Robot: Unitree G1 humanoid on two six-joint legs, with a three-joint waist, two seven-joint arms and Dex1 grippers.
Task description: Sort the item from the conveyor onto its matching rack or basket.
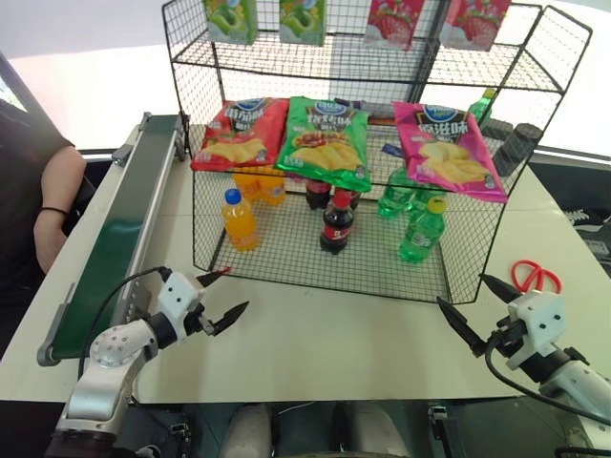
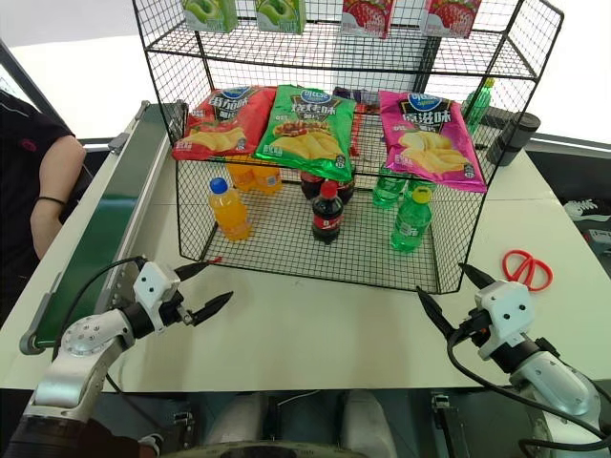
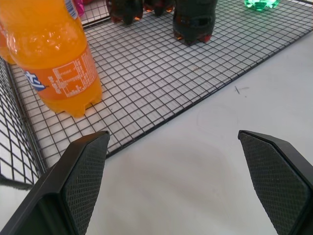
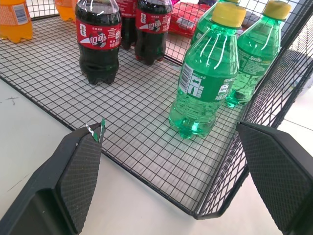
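The green soda bottle (image 1: 421,232) with a yellow cap stands upright in the lower cage of the black wire rack (image 1: 468,258), at its right front, beside other green bottles (image 4: 250,49). It shows close up in the right wrist view (image 4: 205,78). The dark green conveyor (image 1: 115,229) runs along the table's left edge with nothing on the belt that shows. My left gripper (image 1: 237,288) hovers open over the white table in front of the rack's left corner. My right gripper (image 1: 460,289) hovers open before the rack's right front corner. Neither holds anything.
Orange-drink bottles (image 1: 240,219) and cola bottles (image 1: 336,223) stand in the same cage. Chip bags (image 1: 325,141) lie on the shelf above. Red scissors (image 1: 535,277) lie on the table at the right. A person's arm (image 1: 43,205) is beside the conveyor at the left.
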